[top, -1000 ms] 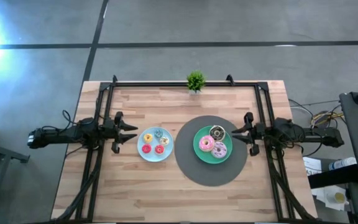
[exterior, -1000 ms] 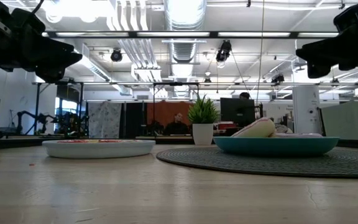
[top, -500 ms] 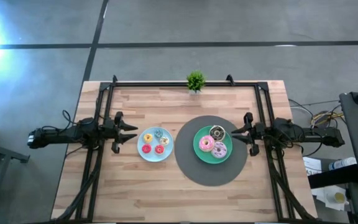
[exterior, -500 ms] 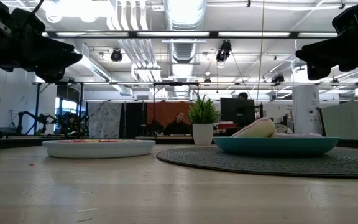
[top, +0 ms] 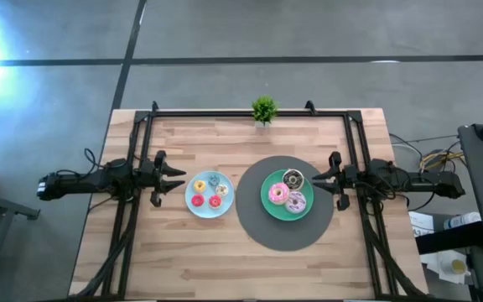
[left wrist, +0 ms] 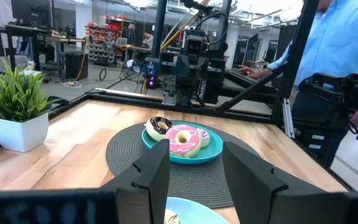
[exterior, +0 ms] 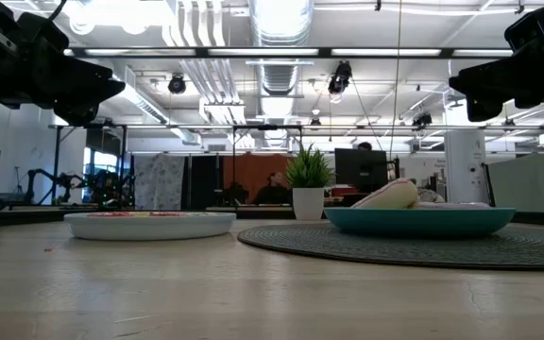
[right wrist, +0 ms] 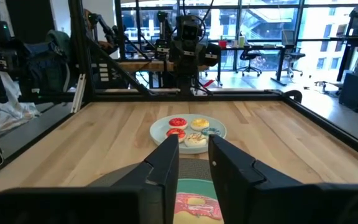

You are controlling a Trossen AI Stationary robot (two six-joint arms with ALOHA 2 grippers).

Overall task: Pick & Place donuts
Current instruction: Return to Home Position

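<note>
1. High view: five small donuts [top: 199, 185] lie on the blue plate [top: 209, 215] mid-table; three big donuts [top: 278, 194] lie on the green plate [top: 267, 207], atop the mat [top: 254, 226].
2. My left gripper [top: 180, 179] hovers near the table's left edge, fingers partly open, empty.
3. My right gripper [top: 319, 182] hovers toward the right edge, fingers narrowly apart, empty.

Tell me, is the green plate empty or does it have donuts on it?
Not empty: the green plate holds a chocolate donut, a pink donut and a lilac donut.
</note>
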